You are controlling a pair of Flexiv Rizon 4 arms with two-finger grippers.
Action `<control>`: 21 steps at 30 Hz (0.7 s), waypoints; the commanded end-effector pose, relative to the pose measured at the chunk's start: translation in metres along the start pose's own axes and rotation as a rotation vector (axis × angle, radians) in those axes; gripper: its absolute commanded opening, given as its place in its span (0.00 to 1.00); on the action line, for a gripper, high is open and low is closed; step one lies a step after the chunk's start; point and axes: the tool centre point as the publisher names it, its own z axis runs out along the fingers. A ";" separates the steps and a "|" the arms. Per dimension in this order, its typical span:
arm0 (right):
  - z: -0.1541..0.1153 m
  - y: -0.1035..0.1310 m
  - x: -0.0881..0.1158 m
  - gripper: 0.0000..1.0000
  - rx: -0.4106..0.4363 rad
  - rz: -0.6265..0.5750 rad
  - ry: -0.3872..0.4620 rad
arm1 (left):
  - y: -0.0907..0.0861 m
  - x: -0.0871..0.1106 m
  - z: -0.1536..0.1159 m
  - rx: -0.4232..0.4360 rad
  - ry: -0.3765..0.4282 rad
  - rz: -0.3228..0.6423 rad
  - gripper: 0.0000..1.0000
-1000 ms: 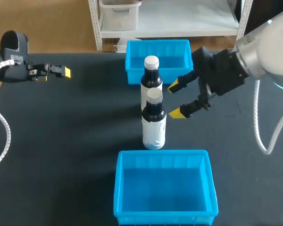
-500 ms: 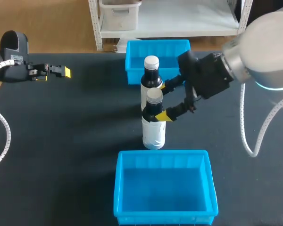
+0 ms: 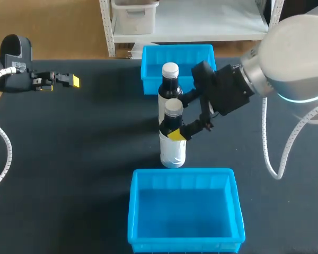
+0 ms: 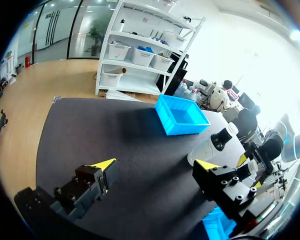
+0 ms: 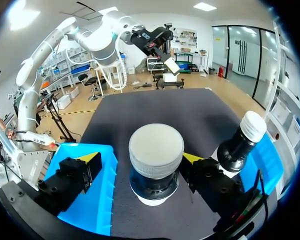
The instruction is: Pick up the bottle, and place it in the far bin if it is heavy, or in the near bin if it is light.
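Right hand [image 3: 180,117] wide, fingers either side of near bottle [image 3: 173,143] just below its white cap [image 3: 173,106]; gap on at least one side in right wrist view, so not clamped; near bottle upright at centre of frame on dark desk [image 3: 85,148], just in front of far bottle [image 3: 169,87], also upright; far bin [image 3: 150,82] at upper centre, behind far bottle; near bin [image 3: 183,211] at lower centre; left hand [image 3: 74,81] wide, upper left, well apart from bottles and bins.

A table [image 3: 79,174] — black, matte-topped — fills most of the head view, seen from above.
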 end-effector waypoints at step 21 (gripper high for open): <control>0.006 -0.007 0.007 0.40 -0.001 0.019 -0.010 | 0.000 0.000 0.000 0.000 0.000 0.000 1.00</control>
